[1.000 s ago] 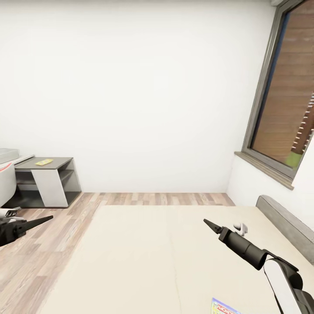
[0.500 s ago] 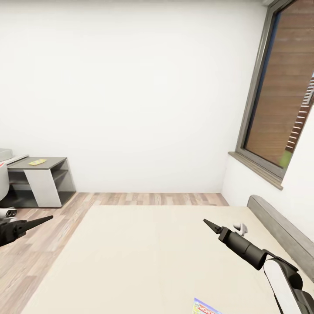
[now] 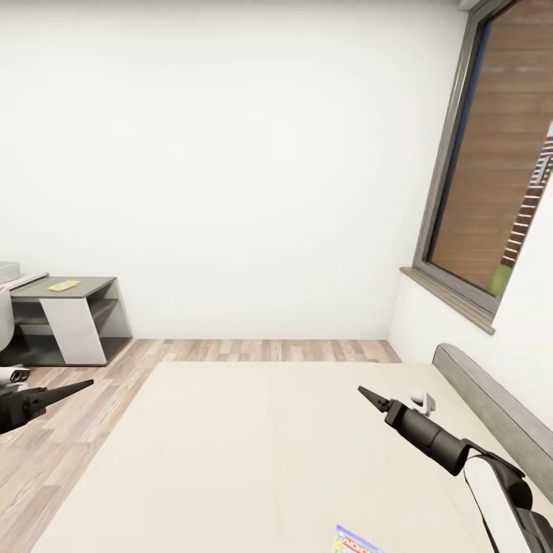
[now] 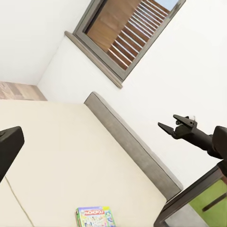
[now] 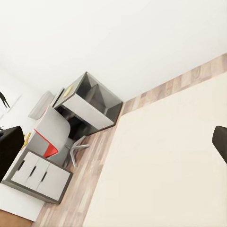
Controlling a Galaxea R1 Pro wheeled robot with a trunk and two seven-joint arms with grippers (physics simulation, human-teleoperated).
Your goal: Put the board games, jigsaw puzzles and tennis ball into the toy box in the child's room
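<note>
A green-and-white Monopoly board game (image 3: 355, 541) lies flat on the beige mattress of the bed (image 3: 253, 445), at the near edge of the head view. It also lies in the left wrist view as the board game (image 4: 94, 216) near the grey headboard (image 4: 135, 144). My right gripper (image 3: 362, 392) hovers open over the mattress, beyond the box and apart from it; its two fingers show spread at the right gripper (image 4: 166, 121). My left gripper (image 3: 83, 383) hangs open over the floor beside the bed. The toy box is the pale grey box on the desk at left; the jigsaw puzzles and tennis ball are out of view.
A low grey-topped cabinet (image 3: 73, 319) with a flat yellow item (image 3: 63, 286) stands against the far wall at left, by a white chair (image 5: 54, 137) and white drawers (image 5: 38, 176). A tall dark-framed window (image 3: 491, 177) is at right. Wood-plank floor (image 3: 69, 430) runs left of the bed.
The whole picture has shifted left, so the camera has turned a little right. Both arms keep the same pose and the Monopoly box lies as before.
</note>
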